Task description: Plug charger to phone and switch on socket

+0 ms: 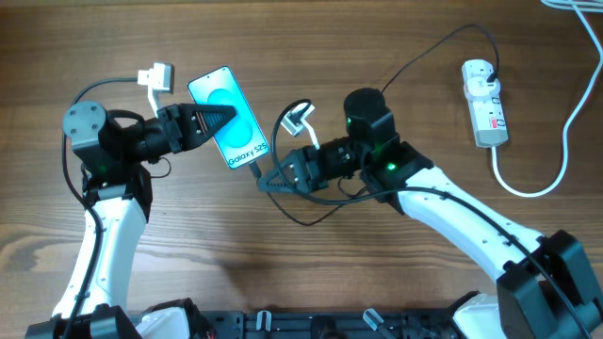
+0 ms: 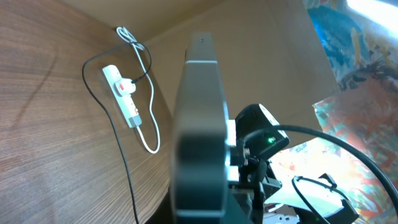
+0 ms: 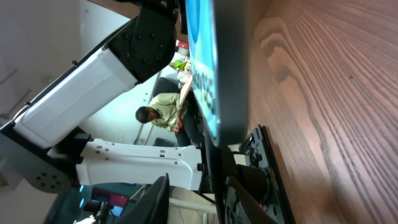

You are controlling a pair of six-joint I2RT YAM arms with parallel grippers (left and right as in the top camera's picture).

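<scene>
Two grippers: meeting at the phone [image 1: 229, 115].
Left gripper [image 1: 209, 121]: clamping the phone's side.
Right gripper [image 1: 270, 179]: jaws standing slightly apart, straddling the charger [image 1: 441, 43] at the phone's lower end.
Socket [image 1: 484, 104]: lying far right, well apart.

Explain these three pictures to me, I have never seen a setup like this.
These are two robot arms at a wooden table, each ending in a two-finger gripper. One picture looks down from above. The other two come from a camera on each wrist, so they see the phone edge-on. The left gripper is shut on the phone. The right gripper sits at the phone's lower end, its fingers apart around the charger, a thin black cable that runs to the socket, a white power strip lying further right.
</scene>
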